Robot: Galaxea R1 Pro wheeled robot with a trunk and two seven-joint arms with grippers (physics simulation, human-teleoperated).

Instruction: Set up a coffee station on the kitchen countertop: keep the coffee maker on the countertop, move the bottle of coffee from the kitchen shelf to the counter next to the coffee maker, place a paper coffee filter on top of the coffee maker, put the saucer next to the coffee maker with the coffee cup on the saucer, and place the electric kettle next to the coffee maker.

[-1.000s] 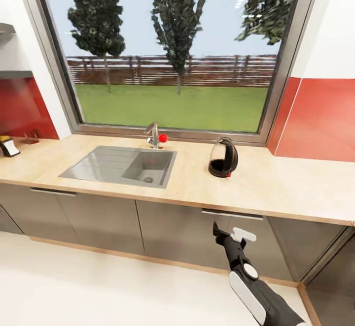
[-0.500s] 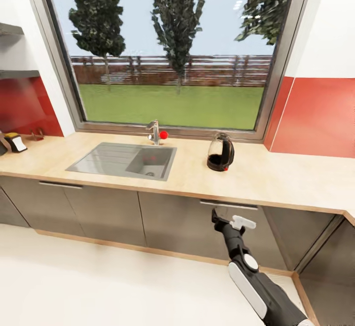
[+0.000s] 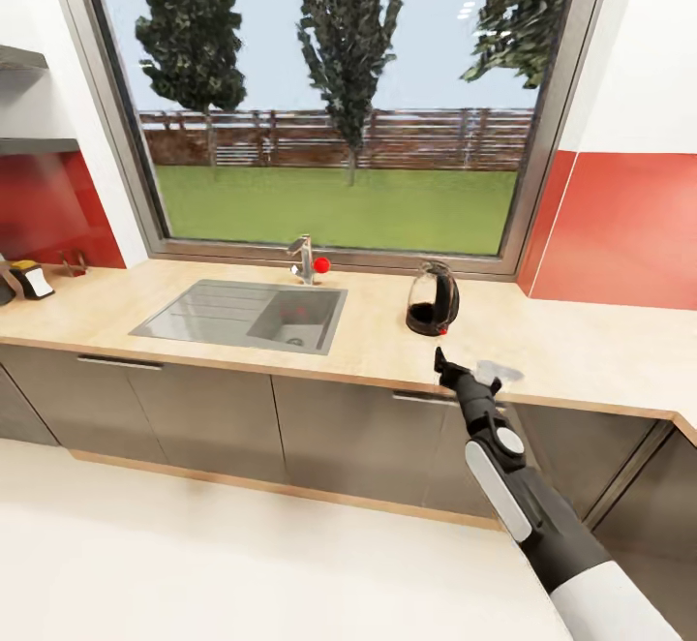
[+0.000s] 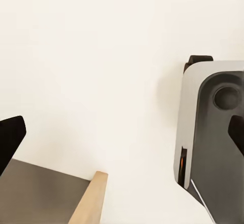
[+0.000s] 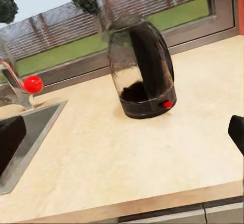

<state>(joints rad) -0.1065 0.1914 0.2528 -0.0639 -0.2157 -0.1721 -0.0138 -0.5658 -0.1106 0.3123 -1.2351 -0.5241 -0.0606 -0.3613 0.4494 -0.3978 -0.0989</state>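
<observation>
Electric kettle (image 3: 433,300) stands on the kitchen countertop (image 3: 581,355) toward its back edge under the window (image 3: 339,99), between the sink (image 3: 247,315) and the red wall panel (image 3: 620,229), with bare worktop all round; the right wrist view adds its red switch (image 5: 167,104) and the tap's red knob (image 5: 33,84). At the front edge, the right gripper (image 3: 467,373) reaches up on an outstretched arm, jaws spread, clear of the kettle. Left gripper (image 4: 122,132), jaws spread, faces white floor (image 4: 91,56) beside the robot's base.
</observation>
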